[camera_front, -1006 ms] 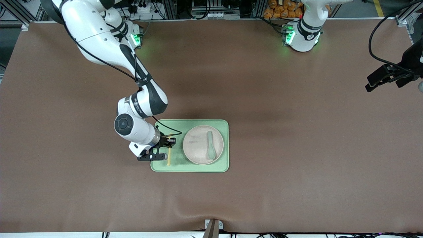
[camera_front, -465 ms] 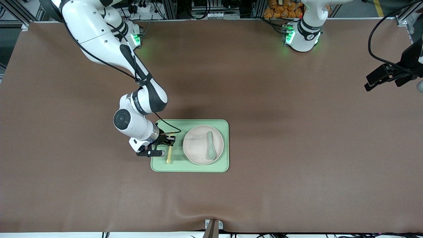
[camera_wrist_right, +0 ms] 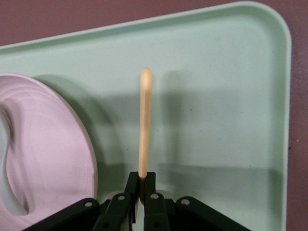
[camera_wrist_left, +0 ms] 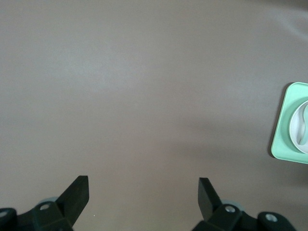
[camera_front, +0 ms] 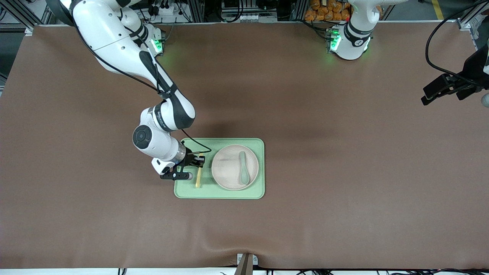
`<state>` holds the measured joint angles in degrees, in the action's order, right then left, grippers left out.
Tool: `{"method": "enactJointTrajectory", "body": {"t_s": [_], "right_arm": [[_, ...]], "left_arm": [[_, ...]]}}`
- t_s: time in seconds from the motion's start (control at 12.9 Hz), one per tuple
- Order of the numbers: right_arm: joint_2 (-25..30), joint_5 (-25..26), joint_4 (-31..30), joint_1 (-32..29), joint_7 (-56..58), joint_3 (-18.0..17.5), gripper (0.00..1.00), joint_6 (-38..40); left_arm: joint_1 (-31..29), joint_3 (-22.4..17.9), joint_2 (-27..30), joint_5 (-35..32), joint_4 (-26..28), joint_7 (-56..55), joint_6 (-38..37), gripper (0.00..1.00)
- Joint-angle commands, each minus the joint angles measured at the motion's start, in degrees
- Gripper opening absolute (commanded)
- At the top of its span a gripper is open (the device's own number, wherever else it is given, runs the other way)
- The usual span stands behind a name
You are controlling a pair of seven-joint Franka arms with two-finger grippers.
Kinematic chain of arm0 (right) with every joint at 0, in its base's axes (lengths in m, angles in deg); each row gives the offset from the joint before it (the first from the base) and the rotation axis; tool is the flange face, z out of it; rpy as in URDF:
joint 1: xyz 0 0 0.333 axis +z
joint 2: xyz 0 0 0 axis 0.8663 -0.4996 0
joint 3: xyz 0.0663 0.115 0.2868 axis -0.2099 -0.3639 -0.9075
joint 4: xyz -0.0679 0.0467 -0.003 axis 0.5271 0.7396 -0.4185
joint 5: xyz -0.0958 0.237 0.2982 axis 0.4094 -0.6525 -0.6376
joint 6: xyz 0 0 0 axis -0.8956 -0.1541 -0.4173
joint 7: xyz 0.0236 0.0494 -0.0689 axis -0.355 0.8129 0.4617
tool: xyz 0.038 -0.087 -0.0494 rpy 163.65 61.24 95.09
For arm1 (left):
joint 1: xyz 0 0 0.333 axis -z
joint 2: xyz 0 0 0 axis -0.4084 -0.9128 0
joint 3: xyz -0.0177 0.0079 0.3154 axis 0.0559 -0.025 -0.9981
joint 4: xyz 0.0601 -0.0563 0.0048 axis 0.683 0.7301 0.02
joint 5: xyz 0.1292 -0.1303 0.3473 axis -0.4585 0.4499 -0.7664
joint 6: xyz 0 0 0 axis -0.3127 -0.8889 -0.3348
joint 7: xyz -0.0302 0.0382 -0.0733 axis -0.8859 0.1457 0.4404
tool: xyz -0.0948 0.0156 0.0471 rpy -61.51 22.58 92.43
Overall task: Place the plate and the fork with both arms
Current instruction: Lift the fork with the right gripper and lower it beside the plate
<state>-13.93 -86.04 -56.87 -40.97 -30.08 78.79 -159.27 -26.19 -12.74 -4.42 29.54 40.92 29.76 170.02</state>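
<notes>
A broad table (camera_front: pixel 344 152) covered with a matte brown sheet carries the scene. Directly on it, right beneath the right arm's gripper, lies one rectangular light-green tray (camera_front: pixel 229 194) with rounded corners, flat on the sheet. The sheet puckers slightly at the edge nearest the front camera.
</notes>
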Motion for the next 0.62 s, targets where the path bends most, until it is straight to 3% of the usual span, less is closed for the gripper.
{"method": "enactJointTrajectory", "body": {"t_s": [0.0, 0.08, 0.15, 0.39, 0.54], "right_arm": [[1.85, -1.91, -2.33, -0.43, 1.92, -0.55, 0.39, -0.83], [1.94, -1.91, -2.33, -0.43, 2.01, -0.47, 0.6, -0.39], [2.11, -1.82, -2.33, -0.51, 1.92, -0.47, 0.72, -0.13], [3.08, -1.38, -0.93, -0.52, 2.19, -0.38, 0.85, 0.75], [3.7, -0.59, 0.21, -0.51, 2.1, -0.12, 0.99, 2.86]], "left_arm": [[0.07, -0.39, 0.99, 0.7, 0.62, 1.25, -0.64, 1.0], [0.07, -0.39, 0.99, 0.7, 0.62, 1.17, -0.81, 1.0], [0.07, -0.39, 1.08, 0.7, 0.62, 1.17, -0.9, 1.0], [0.07, -0.39, 1.08, 0.7, 0.53, 1.17, -0.9, 1.0], [0.07, -0.39, 1.08, 0.7, 0.53, 1.25, -0.99, 1.0]]}}
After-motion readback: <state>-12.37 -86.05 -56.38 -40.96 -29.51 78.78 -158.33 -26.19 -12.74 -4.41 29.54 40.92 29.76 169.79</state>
